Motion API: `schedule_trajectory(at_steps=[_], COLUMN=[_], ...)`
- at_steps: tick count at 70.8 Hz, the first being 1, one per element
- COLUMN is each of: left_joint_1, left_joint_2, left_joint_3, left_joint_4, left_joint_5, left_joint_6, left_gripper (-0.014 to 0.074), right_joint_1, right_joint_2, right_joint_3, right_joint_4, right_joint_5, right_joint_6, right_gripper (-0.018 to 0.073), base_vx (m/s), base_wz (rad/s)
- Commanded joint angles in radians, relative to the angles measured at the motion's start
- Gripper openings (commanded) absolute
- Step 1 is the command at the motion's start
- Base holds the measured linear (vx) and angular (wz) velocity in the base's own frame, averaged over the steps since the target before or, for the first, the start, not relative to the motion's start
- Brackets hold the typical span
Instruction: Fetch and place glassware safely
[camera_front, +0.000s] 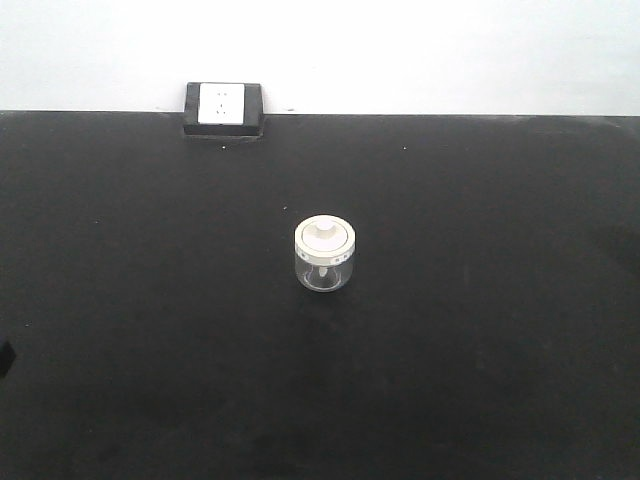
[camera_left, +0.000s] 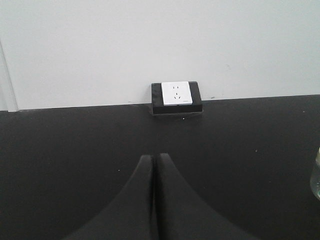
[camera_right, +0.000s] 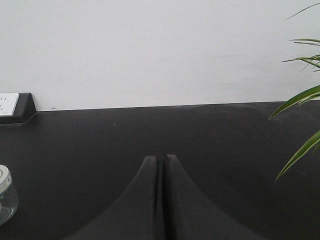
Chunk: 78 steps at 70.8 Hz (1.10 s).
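Nearest each wrist camera, the left gripper (camera_left: 154, 160) and right gripper (camera_right: 161, 161) hang with jaws pressed together on nothing above the black table (camera_front: 480, 350), whose centre bears the upright lidded glass jar (camera_front: 325, 254), with a white socket box (camera_front: 222, 108) at eleven o'clock beyond it.

The jar (camera_front: 325, 262) has a clear, glossy glass body that catches small highlights, and a lid (camera_front: 325, 237) of smooth cream-white plastic with a soft sheen. The table (camera_front: 480, 330) is black and matt — a faintly grainy surface, dotted with pale specks. The socket (camera_front: 222, 103) has a glossy white plastic face set in a dull black housing. Both the left gripper (camera_left: 154, 158) and right gripper (camera_right: 161, 158) look like smooth matt black plastic. The wall (camera_left: 100, 45) is flat, matt white — the plant leaves (camera_right: 300, 95) slightly shiny.
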Motion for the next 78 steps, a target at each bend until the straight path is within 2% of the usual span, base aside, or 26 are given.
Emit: schedule_trajectory(at_steps=[1,45,54,78], left_joint_1=[0.000,0.000,0.000,0.000], left_joint_2=[0.001,0.000,-0.050,-0.274], left_joint_3=[-0.025,-0.025,-0.025,-0.023], left_joint_4=[-0.010,-0.010,-0.010,-0.010], left_joint_5=[-0.074,-0.070,0.019,0.474], left_joint_6=[-0.007,-0.007,-0.007,-0.007], left_gripper=[-0.0007,-0.0007,-0.0007,-0.0007], right_joint_1=[0.000,0.000,0.000,0.000], right_joint_2=[0.003,0.003,0.003,0.003], right_joint_3=[-0.029,-0.029,-0.029,-0.029], right_joint_4=[-0.005,-0.005,-0.005,-0.005], right_joint_5=[-0.037,-0.036,-0.036,-0.035], right_joint_6=[-0.002,-0.002,-0.002,-0.002], right_gripper=[-0.0003,-0.0003,-0.0003,-0.0003], base_vx=[0.00,0.00,0.00,0.00], base_wz=[0.00,0.00,0.00,0.00])
